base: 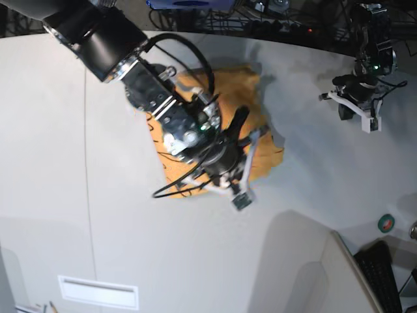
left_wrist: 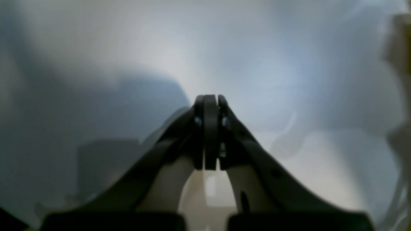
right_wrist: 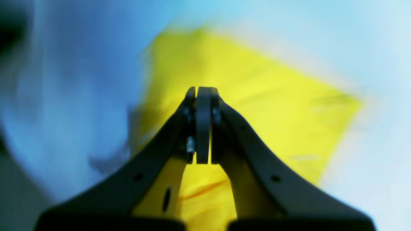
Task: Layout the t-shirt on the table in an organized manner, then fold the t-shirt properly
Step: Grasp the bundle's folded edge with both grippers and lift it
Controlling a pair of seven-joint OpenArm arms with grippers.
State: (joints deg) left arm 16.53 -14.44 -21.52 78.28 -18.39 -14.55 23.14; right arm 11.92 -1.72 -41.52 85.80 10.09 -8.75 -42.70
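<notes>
The light orange t-shirt lies in a compact folded shape on the white-grey table, at the middle. It looks yellow and blurred in the right wrist view. My right gripper hangs over the shirt, and its arm hides much of the cloth. Its jaws are pressed together in the right wrist view, with no cloth seen between them. My left gripper is far off at the back right, over bare table. It is shut and empty in the left wrist view. The shirt's print is partly hidden.
Cables and equipment line the table's far edge. A small round green and red object sits at the right. A dark keyboard and a grey panel are at the lower right. A white label is near the front edge.
</notes>
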